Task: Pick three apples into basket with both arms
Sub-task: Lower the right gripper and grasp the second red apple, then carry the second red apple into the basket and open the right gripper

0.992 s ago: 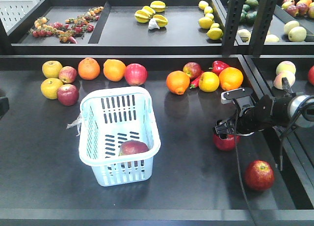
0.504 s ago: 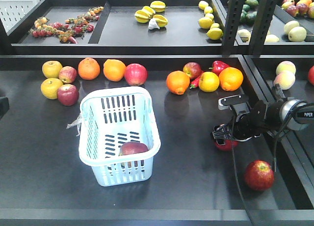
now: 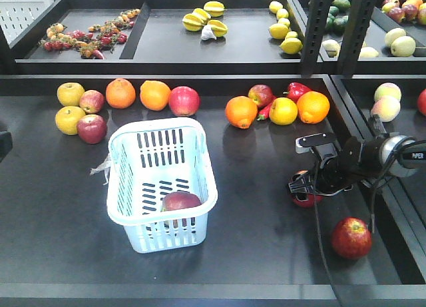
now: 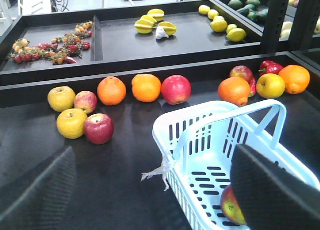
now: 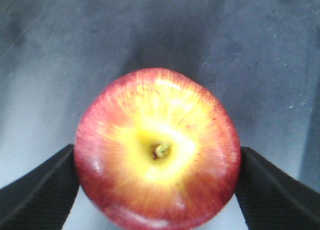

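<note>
A bulky black robot arm (image 3: 363, 157) with a silver-grey joint, a small white label (too small to read), a pale-grey plate near its wrist, loose black cables trailing below, and finely textured black fingers (image 5: 37, 192).

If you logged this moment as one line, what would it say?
right gripper: closed on dark red apple | pale blue-white plastic basket: one apple | left gripper: open, empty

A dark table (image 3: 60, 214) carries the basket (image 3: 162, 187) near centre. Loose fruit (image 3: 154, 94) lines its 12 o'clock edge, and a red apple (image 3: 351, 238) lies at 4 o'clock.
</note>
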